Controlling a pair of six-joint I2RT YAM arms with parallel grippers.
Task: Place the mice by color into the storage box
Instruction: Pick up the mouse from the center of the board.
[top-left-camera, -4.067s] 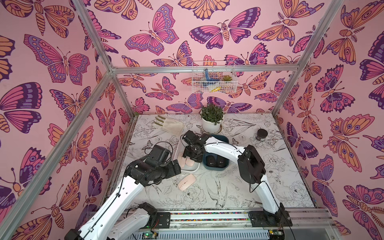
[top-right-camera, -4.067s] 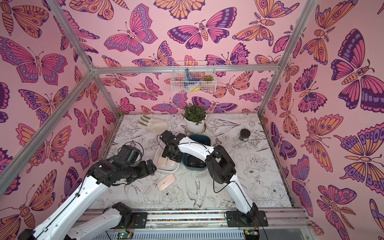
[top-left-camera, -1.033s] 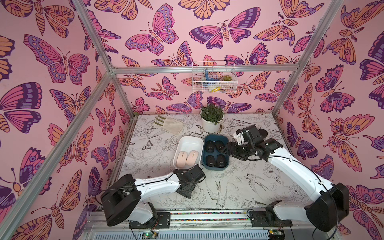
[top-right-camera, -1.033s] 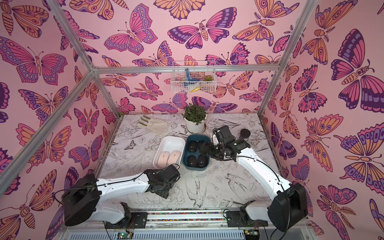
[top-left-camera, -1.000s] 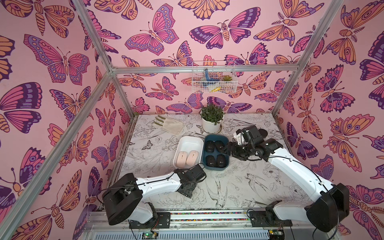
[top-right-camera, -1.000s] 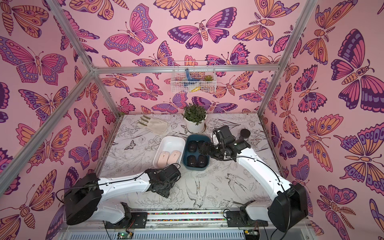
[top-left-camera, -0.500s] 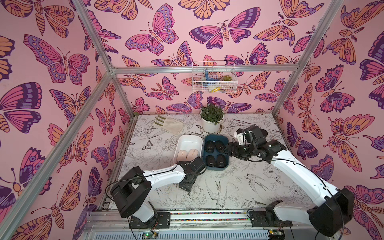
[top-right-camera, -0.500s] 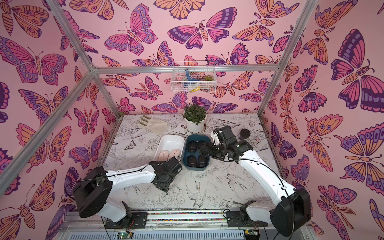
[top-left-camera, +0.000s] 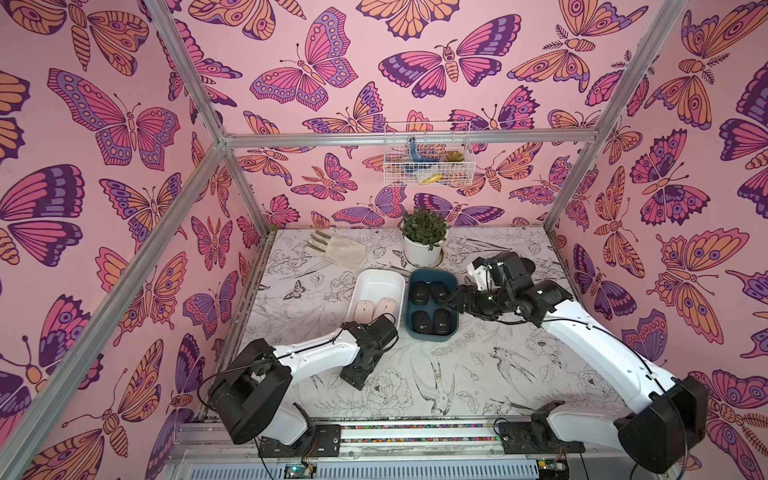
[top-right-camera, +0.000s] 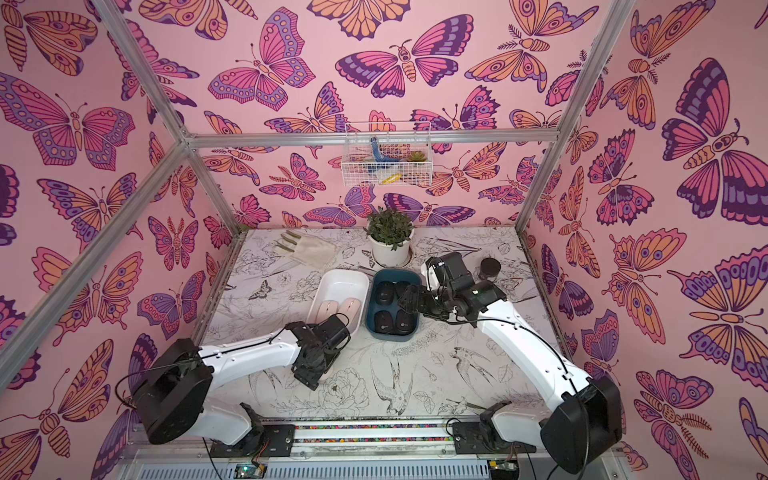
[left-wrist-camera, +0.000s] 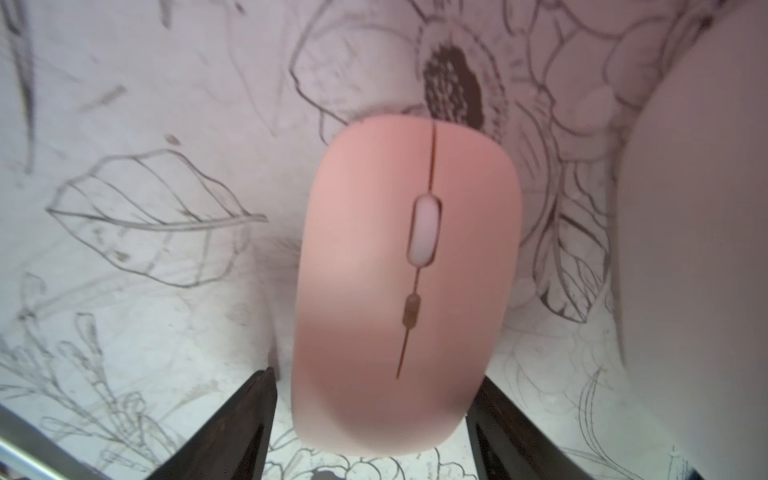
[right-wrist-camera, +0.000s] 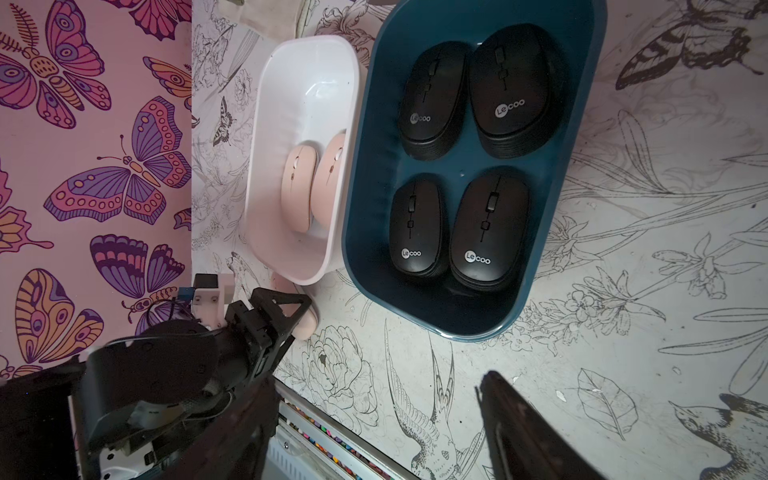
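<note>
A pink mouse (left-wrist-camera: 407, 270) lies on the table just in front of the white box (top-left-camera: 380, 272). My left gripper (top-left-camera: 365, 361) is low over it and open, with one finger on each side and a thin gap showing. The right wrist view shows only an edge of this mouse (right-wrist-camera: 308, 326). Two more pink mice (top-left-camera: 365, 309) lie side by side in the white box. Several black mice (top-left-camera: 419, 293) fill the blue box (top-left-camera: 432, 337) next to it. My right gripper (top-left-camera: 455, 301) hovers at the blue box's right rim, open and empty.
A potted plant (top-left-camera: 424, 241) stands behind the boxes, and a pale glove (top-left-camera: 338, 249) lies at the back left. A black round jar (top-right-camera: 490, 268) sits at the back right behind my right arm. A wire basket (top-left-camera: 428, 160) hangs on the back wall.
Four seconds ago my right gripper was over the white box and my left arm was raised. The right arm has since moved right, and the left has come down round the pink mouse and narrowed.
</note>
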